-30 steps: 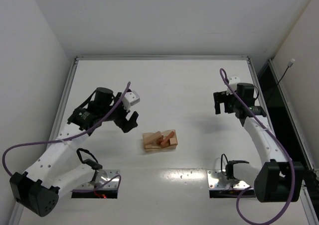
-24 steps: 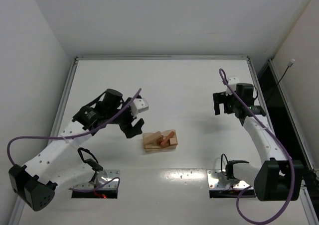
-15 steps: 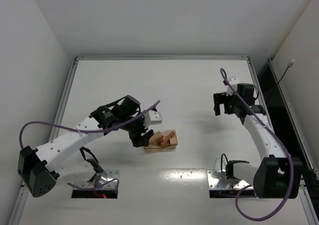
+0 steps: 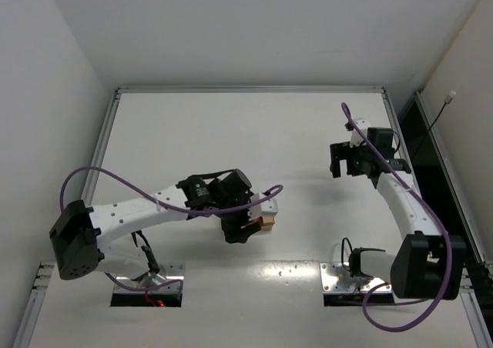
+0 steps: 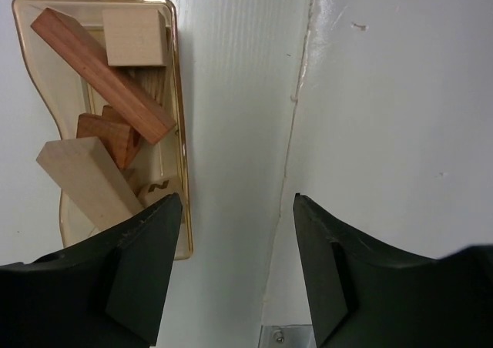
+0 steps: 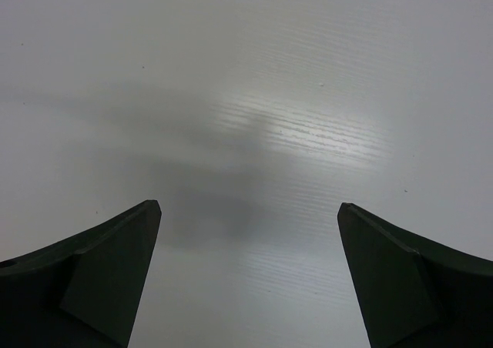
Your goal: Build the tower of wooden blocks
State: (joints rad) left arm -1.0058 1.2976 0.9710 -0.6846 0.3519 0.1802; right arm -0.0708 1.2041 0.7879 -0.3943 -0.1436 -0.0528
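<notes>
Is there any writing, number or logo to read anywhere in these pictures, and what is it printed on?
"N": a dark printed mark that reads like this letter, on a pale wooden block lying in the amber tray; the block is partly hidden, so any further marks cannot be seen.
No other text is legible in any view.

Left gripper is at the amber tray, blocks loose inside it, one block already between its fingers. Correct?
No block is held. The left wrist view shows the left gripper open with only bare table between its fingers. The amber tray lies beside it, the blocks loose inside.
</notes>
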